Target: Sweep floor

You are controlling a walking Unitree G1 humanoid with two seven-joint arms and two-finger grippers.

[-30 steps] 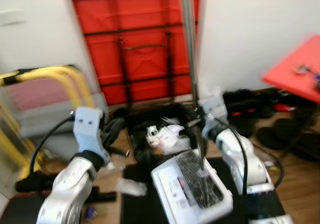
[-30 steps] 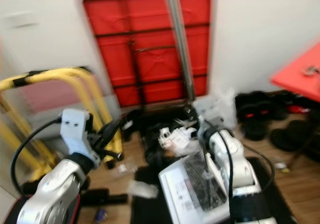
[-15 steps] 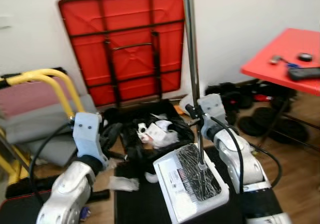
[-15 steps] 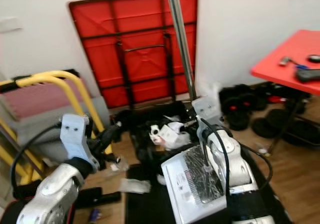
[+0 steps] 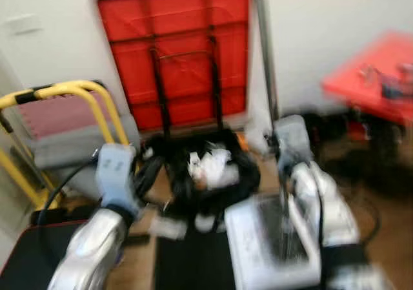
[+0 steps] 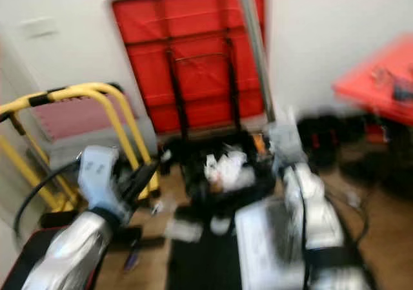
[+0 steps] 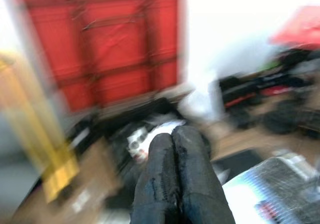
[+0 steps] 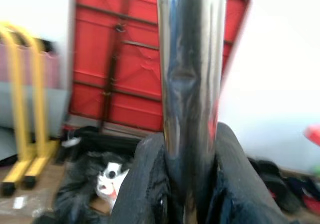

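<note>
head and wrist views of a cluttered room corner, blurred by camera motion. the right gripper (image 8: pixel 187 184) is clamped on a shiny metal pole (image 8: pixel 190 84), one black finger (image 8: pixel 145 184) on each side of it and touching it. in the head views the pole (image 5: pixel 266 64) stands nearly upright in front of the white wall, running down to the right arm (image 5: pixel 319 203) and on toward a white dustpan (image 5: pixel 268 248) with a dark inside, low in the middle of the scene beside that arm. the left gripper (image 7: pixel 173 134) has its two black fingers pressed together with nothing between them; in the head views it sits at the end of the left arm (image 5: pixel 97 238), raised above the floor and pointing toward a black pile of bags and white scraps (image 5: pixel 210 170). the pile lies on the wood floor (image 5: pixel 139 264) at the foot of a red folded table (image 5: pixel 177 51) that leans flat against the wall. to the robot's left stands a yellow tube frame (image 5: pixel 71 103) with a pink and grey pad behind it. to the right is a red tabletop (image 5: pixel 374 77) bearing small objects too blurred to identify, with dark shoes (image 6: pixel 326 132) on the floor below it. a few pale scraps (image 5: pixel 166 225) lie on the floor near a black mat (image 5: pixel 190 264).
</note>
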